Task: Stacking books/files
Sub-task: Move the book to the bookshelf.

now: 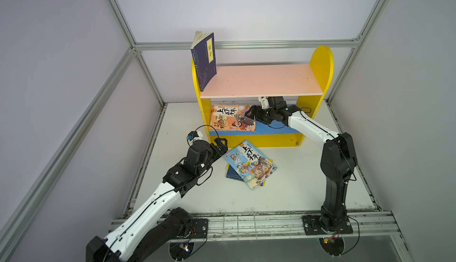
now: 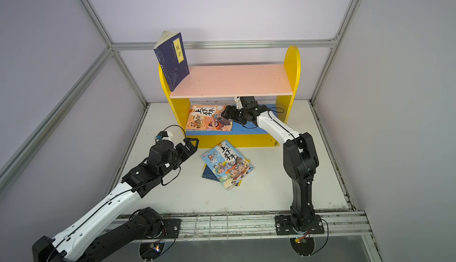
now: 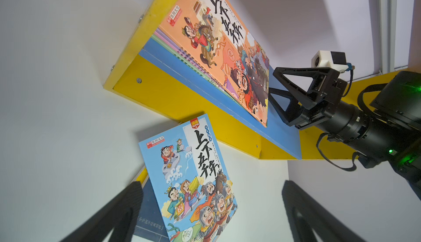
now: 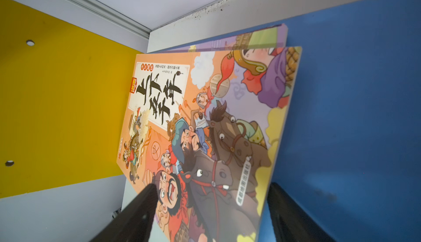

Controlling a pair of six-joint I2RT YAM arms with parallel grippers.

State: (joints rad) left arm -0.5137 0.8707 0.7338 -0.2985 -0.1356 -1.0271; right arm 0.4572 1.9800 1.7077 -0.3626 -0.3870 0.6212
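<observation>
Plainly the light blue book [image 1: 249, 163], before the shelf [image 1: 259, 141], lies nearest the left gripper [image 1: 220, 145] (jaws spread, like those of the right gripper [image 1: 249, 115]).

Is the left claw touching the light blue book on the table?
Apart. In a top view, bare table shows between the open left claw and the light blue book.

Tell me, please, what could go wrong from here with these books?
The navy book stands tilted against the rack's yellow side; a bump might topple it. The open right tool is at a corner of the orange book, which lies askew on a purple book; a pull could drag it off the blue shelf.
</observation>
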